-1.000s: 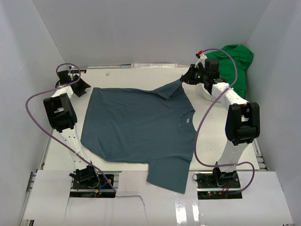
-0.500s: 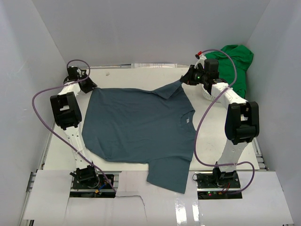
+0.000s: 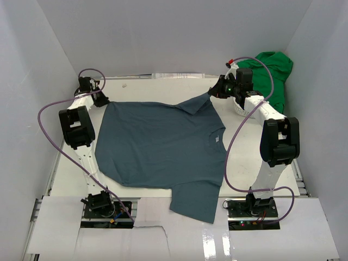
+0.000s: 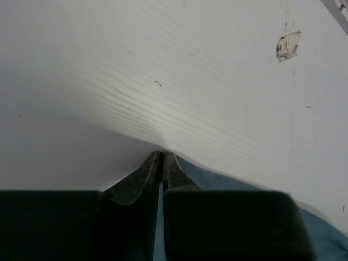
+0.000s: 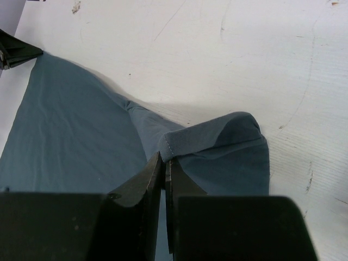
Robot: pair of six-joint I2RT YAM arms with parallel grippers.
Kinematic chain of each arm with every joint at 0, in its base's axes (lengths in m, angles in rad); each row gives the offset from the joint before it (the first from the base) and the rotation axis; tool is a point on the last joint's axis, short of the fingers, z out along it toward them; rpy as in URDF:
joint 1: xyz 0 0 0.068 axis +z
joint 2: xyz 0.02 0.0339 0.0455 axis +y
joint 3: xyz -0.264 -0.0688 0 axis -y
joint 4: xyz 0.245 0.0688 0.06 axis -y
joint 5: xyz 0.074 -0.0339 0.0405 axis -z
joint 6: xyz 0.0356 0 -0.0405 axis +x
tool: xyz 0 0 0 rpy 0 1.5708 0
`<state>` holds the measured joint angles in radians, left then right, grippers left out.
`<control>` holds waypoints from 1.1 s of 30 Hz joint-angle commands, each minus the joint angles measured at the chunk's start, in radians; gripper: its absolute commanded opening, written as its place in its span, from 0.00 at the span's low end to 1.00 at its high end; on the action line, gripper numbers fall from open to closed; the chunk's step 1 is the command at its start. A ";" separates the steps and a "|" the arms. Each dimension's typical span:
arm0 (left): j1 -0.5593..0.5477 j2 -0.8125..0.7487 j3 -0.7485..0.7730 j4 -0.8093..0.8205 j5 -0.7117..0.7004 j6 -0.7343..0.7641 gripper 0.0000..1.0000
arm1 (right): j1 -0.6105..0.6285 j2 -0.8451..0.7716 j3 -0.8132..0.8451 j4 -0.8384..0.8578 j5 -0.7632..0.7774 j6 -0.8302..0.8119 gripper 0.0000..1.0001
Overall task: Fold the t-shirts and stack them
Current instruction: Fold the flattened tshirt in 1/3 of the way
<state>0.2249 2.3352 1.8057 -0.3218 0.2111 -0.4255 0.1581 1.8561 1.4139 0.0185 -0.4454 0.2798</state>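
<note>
The dark slate-blue t-shirt point(image 3: 157, 147) lies spread flat on the white table, its neck label point(image 3: 216, 139) toward the right. My left gripper point(image 3: 102, 100) sits at the shirt's far left corner; the left wrist view shows its jaws point(image 4: 162, 156) closed together with blue cloth point(image 4: 228, 182) between and beside them. My right gripper point(image 3: 213, 92) is shut on the folded-over sleeve hem point(image 5: 212, 133) at the far right corner, the fingertips point(image 5: 166, 159) pinching the stitched edge. The bright green t-shirt point(image 3: 273, 70) is heaped at the back right.
A white lattice basket point(image 3: 240, 111) stands under the green shirt, beside the right arm. White walls close in the table on three sides. A small scrap of tape point(image 4: 287, 45) sticks to the table beyond the left gripper. Purple cables loop from both arms.
The left arm has swung in toward the shirt's far left corner and its jaws have closed there. The right gripper and the shirt have stayed put.
</note>
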 commanded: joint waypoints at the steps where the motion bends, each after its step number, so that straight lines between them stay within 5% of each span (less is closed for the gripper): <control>1: -0.007 0.041 0.023 -0.069 -0.024 0.028 0.17 | -0.003 -0.001 0.026 0.035 -0.009 -0.001 0.08; 5: -0.007 0.067 0.073 -0.094 0.002 0.033 0.00 | -0.003 0.000 0.034 0.029 -0.007 -0.001 0.08; 33: -0.016 -0.161 -0.151 0.099 0.021 0.008 0.00 | -0.003 -0.077 0.030 -0.017 -0.007 -0.007 0.08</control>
<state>0.2161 2.2669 1.6726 -0.2272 0.2451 -0.4191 0.1581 1.8469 1.4548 -0.0090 -0.4480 0.2821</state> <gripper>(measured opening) 0.041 0.086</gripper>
